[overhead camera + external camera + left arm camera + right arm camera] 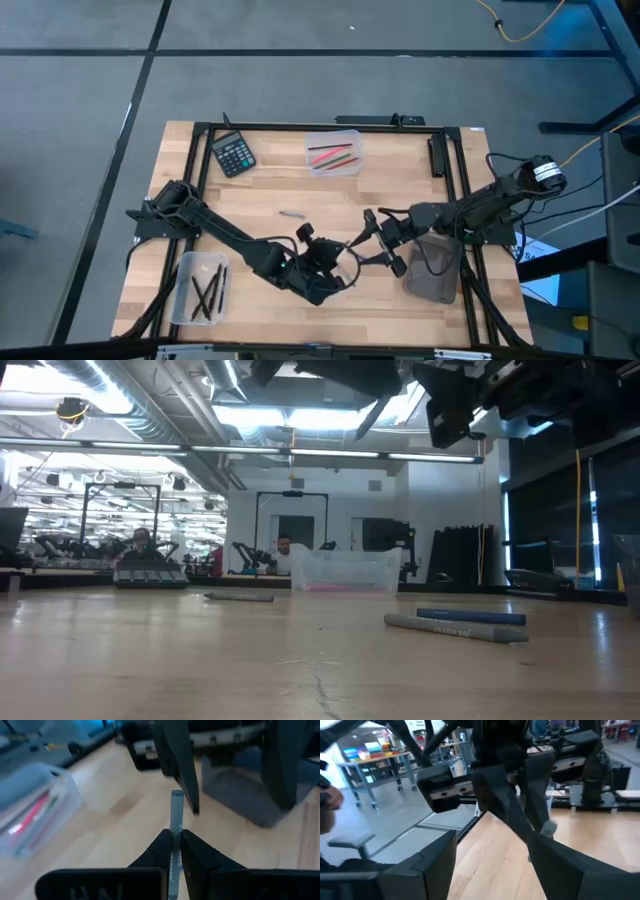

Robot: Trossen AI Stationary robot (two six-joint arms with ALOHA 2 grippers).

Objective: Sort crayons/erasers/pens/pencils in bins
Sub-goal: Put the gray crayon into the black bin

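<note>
My left gripper (pixel 340 262) (pixel 178 842) is shut on a grey-blue stick (pixel 176 815) above the table's near middle. My right gripper (pixel 384 242) (pixel 505 870) is open just to its right, its two fingers (pixel 180 765) standing beyond the stick's free end (pixel 549 827), beside the smoky dark grey bin (pixel 435 268). A clear bin (pixel 333 153) at the far middle holds red and green sticks. A clear bin (pixel 200 288) at the near left holds black sticks. A grey stick (pixel 291 214) lies on the table. The low view shows a blue stick (pixel 470 617) and a grey one (pixel 455 628) lying on the table. My left gripper pinches the grey-blue stick between its two fingertips, partway along its length (pixel 176 836). The stick runs along the fingers, and its free end (pixel 176 795) points forward toward my right gripper. It is lifted clear of the table.
A black calculator (pixel 233 153) lies at the far left. A black frame (pixel 300 127) runs around the wooden table top. People and benches show in the room behind the table.
</note>
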